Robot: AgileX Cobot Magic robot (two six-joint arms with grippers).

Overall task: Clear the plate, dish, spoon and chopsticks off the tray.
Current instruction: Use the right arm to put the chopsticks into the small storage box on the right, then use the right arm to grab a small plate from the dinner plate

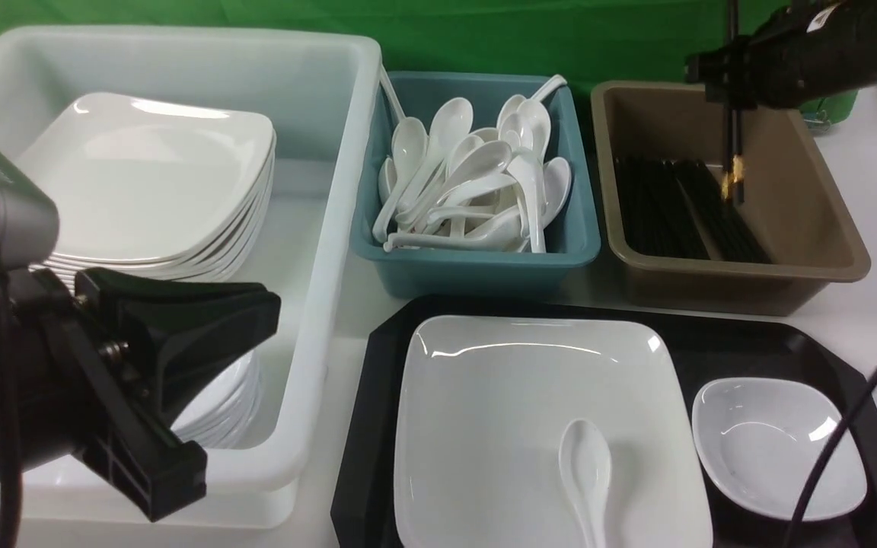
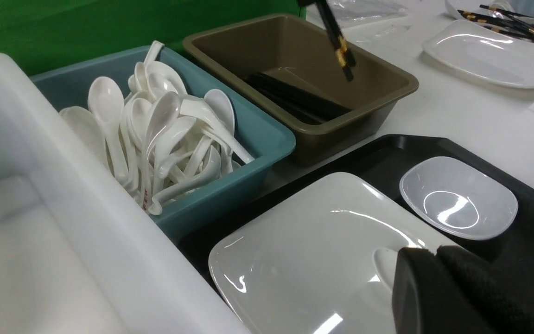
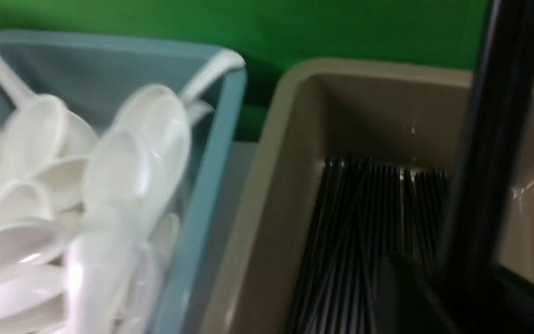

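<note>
The black tray holds the large white plate, with the white spoon lying on the plate's near part. The small dish sits on the tray to the plate's right. My right gripper is opening around the black chopsticks, which hang upright, gold caps down, over the brown tub. They also show in the right wrist view. My left gripper is shut and empty, raised left of the tray. In the left wrist view its fingertips hide part of the spoon.
A white tub at the left holds stacked plates. A teal tub holds several spoons. The brown tub has several black chopsticks in it. Another white plate with chopsticks lies far right on the table.
</note>
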